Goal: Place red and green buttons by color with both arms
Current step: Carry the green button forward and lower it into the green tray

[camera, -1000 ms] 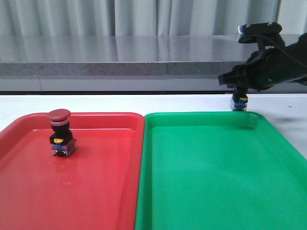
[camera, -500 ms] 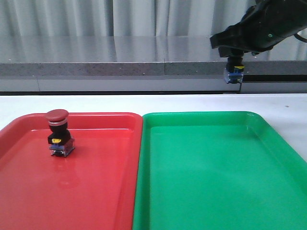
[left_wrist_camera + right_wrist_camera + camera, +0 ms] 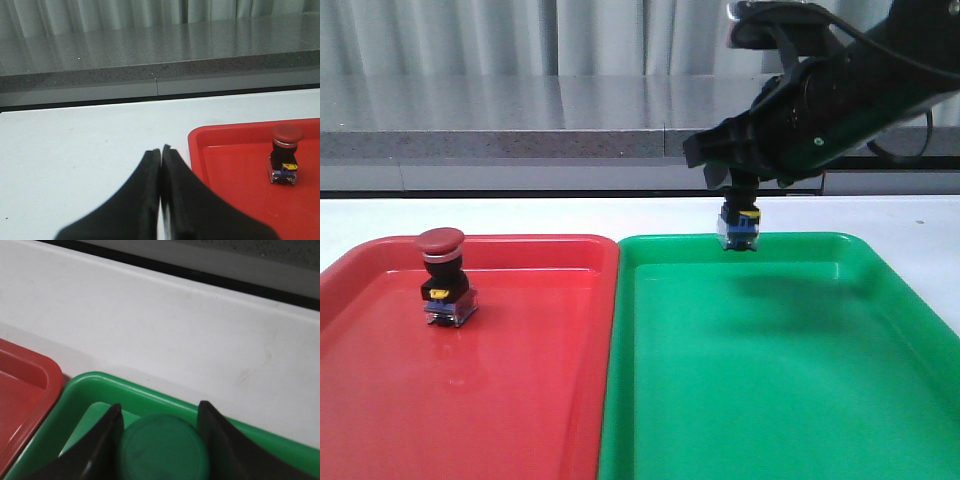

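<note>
Right gripper (image 3: 740,195) is clamped on the green button (image 3: 739,228), fingers either side of its cap; the right wrist view shows the green cap (image 3: 164,447) seated between the two black fingers. The button hangs in the air above the far rim of the green tray (image 3: 760,350), not yet resting on anything, with its bluish base lowest. Red button (image 3: 444,278) stands upright inside the red tray (image 3: 520,400), toward its far left part. Left gripper (image 3: 161,165) has its fingers pressed together with nothing between them, over bare desk (image 3: 75,150) just beside the red tray's corner.

Risks from here, as judgement:
- The button hangs right at the far rim. Letting go here could land its base on the raised lip, so it tips or rolls out onto the desk behind. It needs carrying further in over the tray floor first.
- The grip is on the rounded cap only, and a smooth dome may slip or rotate between the fingers during descent.
- Dropping from height onto glossy plastic could make the top-heavy button topple or skid.
- Lowering too far would press the base hard into the tray floor.
</note>
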Controlling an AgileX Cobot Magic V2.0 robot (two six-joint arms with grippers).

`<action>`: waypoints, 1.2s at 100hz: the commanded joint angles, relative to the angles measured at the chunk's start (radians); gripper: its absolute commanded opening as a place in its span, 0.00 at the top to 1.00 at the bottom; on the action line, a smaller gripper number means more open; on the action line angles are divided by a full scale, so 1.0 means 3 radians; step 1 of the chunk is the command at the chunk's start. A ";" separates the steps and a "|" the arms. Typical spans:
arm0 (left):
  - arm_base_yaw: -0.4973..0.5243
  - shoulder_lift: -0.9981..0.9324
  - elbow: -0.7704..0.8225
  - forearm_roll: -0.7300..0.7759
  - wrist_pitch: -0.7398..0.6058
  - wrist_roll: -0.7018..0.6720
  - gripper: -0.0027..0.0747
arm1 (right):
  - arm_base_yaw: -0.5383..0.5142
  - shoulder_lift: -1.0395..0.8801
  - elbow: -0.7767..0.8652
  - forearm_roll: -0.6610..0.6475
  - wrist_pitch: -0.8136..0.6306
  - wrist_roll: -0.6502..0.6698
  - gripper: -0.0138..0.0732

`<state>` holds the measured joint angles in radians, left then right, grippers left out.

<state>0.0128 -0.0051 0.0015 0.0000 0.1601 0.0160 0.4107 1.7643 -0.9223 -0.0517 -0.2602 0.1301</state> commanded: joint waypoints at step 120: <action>0.0003 -0.0107 0.0080 0.0000 -0.0279 -0.0026 0.99 | 0.0040 -0.0117 0.0657 0.0172 -0.0944 -0.0049 0.56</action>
<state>0.0128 -0.0051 0.0015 0.0000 0.1601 0.0160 0.4221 1.7629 -0.7106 0.0000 -0.4704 0.1264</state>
